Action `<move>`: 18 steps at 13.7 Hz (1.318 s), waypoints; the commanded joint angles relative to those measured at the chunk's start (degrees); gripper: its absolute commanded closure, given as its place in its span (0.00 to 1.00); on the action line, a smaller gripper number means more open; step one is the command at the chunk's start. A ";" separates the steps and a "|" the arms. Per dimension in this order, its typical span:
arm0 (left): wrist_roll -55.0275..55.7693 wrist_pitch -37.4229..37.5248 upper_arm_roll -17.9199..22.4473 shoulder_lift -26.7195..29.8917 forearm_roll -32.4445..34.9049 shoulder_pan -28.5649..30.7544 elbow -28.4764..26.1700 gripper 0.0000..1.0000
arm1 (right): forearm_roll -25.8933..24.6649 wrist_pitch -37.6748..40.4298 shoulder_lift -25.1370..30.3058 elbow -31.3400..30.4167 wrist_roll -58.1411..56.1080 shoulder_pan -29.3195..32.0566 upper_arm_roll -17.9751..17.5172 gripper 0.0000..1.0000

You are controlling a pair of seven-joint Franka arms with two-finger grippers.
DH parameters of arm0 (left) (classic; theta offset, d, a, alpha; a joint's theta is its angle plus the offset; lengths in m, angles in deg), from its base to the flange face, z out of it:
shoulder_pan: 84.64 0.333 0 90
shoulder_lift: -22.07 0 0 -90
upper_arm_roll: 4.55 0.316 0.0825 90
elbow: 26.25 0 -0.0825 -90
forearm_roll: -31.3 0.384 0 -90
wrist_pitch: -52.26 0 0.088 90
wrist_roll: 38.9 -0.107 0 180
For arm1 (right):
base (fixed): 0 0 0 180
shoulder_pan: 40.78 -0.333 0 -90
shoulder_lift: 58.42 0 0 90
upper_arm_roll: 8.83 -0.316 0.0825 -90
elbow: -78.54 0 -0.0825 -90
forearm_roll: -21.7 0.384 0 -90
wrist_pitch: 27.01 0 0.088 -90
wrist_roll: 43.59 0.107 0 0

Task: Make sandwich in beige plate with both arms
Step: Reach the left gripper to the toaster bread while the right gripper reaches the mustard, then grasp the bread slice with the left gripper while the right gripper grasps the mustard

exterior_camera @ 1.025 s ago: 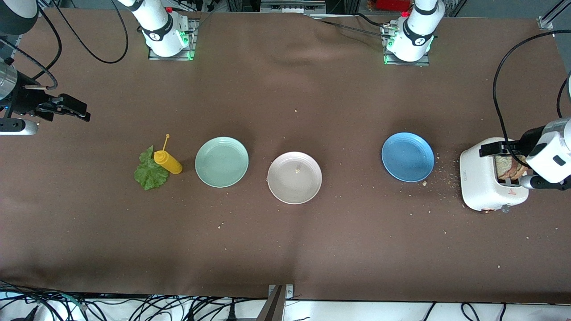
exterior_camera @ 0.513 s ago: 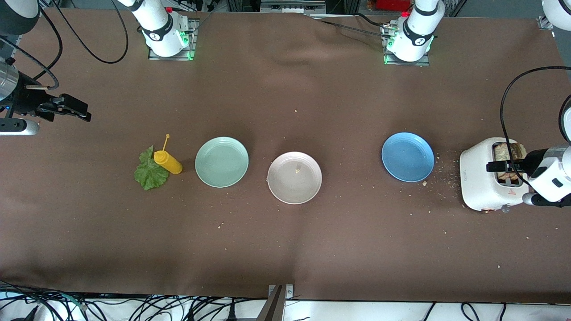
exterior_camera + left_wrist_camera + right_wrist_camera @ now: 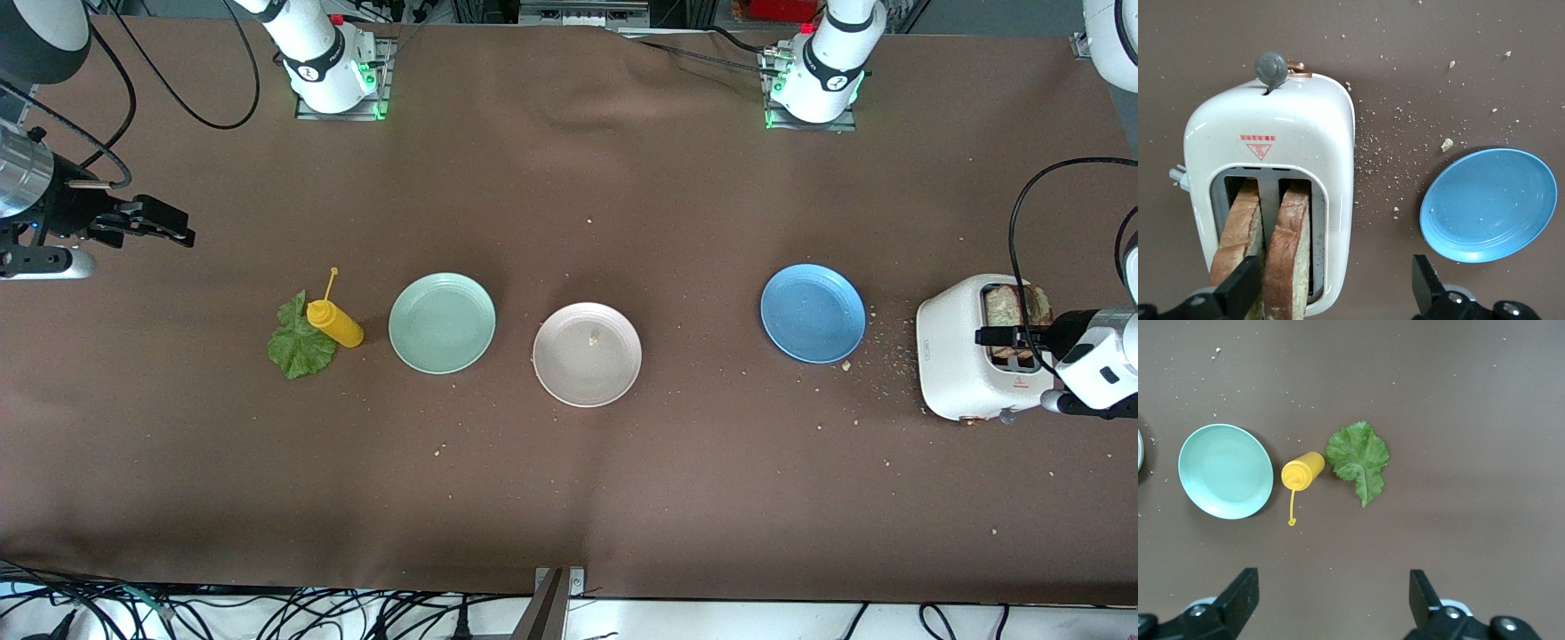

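Note:
The beige plate (image 3: 587, 354) lies bare mid-table, with one crumb on it. Two toasted bread slices (image 3: 1005, 304) stand in the white toaster (image 3: 956, 360) at the left arm's end. My left gripper (image 3: 1000, 336) hangs open over the toaster. In the left wrist view the left gripper (image 3: 1335, 283) has one finger over the slices (image 3: 1288, 253) and the other off the toaster's (image 3: 1271, 147) side. The lettuce leaf (image 3: 298, 345) and yellow sauce bottle (image 3: 335, 323) lie at the right arm's end. My right gripper (image 3: 173, 227) is open and empty, above bare cloth (image 3: 1331, 593).
A mint green plate (image 3: 442, 322) lies beside the bottle, and a blue plate (image 3: 813, 312) lies between the beige plate and the toaster. Crumbs are scattered round the toaster. The right wrist view shows the mint plate (image 3: 1225, 471), bottle (image 3: 1301, 472) and lettuce (image 3: 1358, 457).
My left gripper has come down over the toaster's slots, uncovering the slice tops in the front view. My right gripper has shifted slightly toward the table's middle.

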 commanded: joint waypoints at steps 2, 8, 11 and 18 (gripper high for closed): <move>-1.76 0.50 -0.26 -0.12 1.13 1.29 -0.41 0.00 | 0.97 0.17 -0.82 0.34 -8.56 -0.90 0.23 0.00; -1.76 0.67 -0.26 -0.64 1.13 1.73 -3.05 0.18 | 13.60 -5.81 -7.04 -0.28 -45.36 6.03 1.63 0.00; -1.76 2.25 -0.26 -1.17 1.21 1.73 -3.05 0.61 | 18.97 -6.16 -10.65 -0.54 -61.21 8.42 1.63 0.00; -1.49 2.87 -0.17 -1.35 3.94 1.29 -2.09 0.79 | 31.62 -16.71 -14.34 -12.04 -95.83 10.17 1.72 0.00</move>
